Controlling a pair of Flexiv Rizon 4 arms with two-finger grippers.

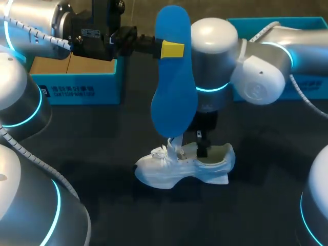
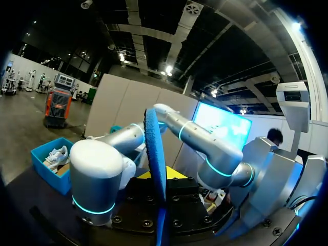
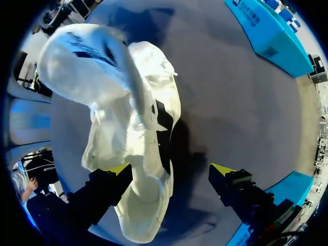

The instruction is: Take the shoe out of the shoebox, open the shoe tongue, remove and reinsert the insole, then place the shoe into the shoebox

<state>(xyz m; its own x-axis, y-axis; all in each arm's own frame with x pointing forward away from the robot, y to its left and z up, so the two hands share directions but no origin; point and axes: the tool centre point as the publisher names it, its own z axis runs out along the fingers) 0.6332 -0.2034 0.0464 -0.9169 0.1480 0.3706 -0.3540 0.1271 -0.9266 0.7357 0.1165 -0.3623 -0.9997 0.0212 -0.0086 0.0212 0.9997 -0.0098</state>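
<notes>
**Insole held above the shoe, ready for reinsertion.** The blue insole (image 1: pixel 174 87) hangs upright over the middle of the table (image 1: pixel 102 154), its broader end down and just above the laces of the white shoe (image 1: pixel 177 171). The left gripper (image 1: pixel 169 49) is closed on the insole's upper part. One yellow tip lies flat on the near face, and the left wrist view shows the insole edge-on between the fingers.

The shoe stands on its sole near the table's middle, with its tongue (image 3: pixel 87 56) lifted away from the opening. The right gripper (image 3: pixel 170 171) hangs at the heel end with its fingers spread wide and clamped on nothing. One finger is at the heel collar and the other stands apart from the shoe over bare table.

An open blue shoebox (image 1: pixel 77 87) sits at the far left corner. A second blue box (image 1: pixel 313 88) sits along the far right edge.

*Handling.* The insole looks thin, light and flexible. Pinched at one place only, it will probably sway and buckle if it is pushed from the top. A hold on the flat faces suits it, and the broad end should be steered in under the tongue.

The shoe appears light, with a soft upper on a stiffer thick sole. It would probably slide or tip under the push. The heel collar or the sole's sidewall looks the firmest place to steady it.
</notes>
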